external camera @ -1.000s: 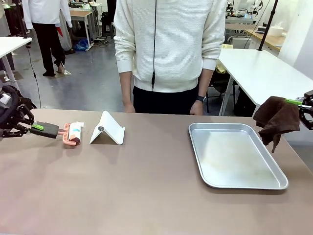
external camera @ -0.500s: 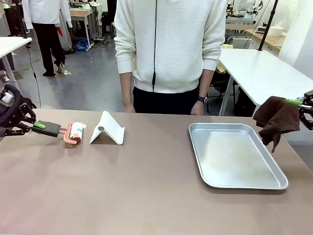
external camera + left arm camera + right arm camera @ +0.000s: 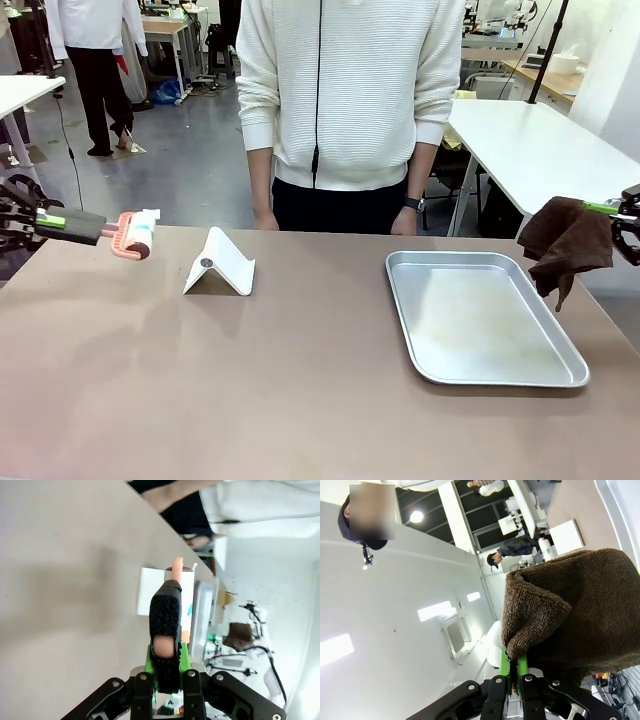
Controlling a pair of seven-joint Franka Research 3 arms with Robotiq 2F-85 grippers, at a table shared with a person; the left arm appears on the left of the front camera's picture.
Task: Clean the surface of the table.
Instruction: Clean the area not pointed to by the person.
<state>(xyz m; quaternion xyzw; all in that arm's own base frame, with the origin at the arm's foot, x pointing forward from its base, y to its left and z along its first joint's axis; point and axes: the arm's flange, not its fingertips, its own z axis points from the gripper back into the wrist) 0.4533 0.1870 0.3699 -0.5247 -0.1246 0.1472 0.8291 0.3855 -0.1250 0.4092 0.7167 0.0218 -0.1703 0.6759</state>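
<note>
The lint roller (image 3: 131, 233) has come up off the counter (image 3: 300, 380) since a second ago. Its roll was resting on the brown top just beside the white stand (image 3: 220, 265). Now it hangs in the air farther out toward 9 o'clock, over the far-left corner and clear of the surface. The left claw (image 3: 55, 222) is clamped on the roller's black handle, with a green pad pressed to each side. The pink frame and white roll point in toward the middle of the counter. Seen from the left wrist, the handle runs straight up between the fingers and the roll sits at its far end.

The right claw (image 3: 606, 209) hasn't budged. It sits out at 3 o'clock, just past the counter's right edge, pinching a corner of a brown cloth (image 3: 568, 245). The cloth droops in folds near the metal tray's (image 3: 487, 257) right rim, and I can't tell whether its tip touches anything.

The counter itself — a wide, matte brownish top — spreads across the whole near side of the room from 9 to 3. The folded stand rests on it at about 10 o'clock and the empty tray lies flat at about 2. A person (image 3: 350, 100) in a white sweater stands at 12, with both hands hanging just behind the far edge.
</note>
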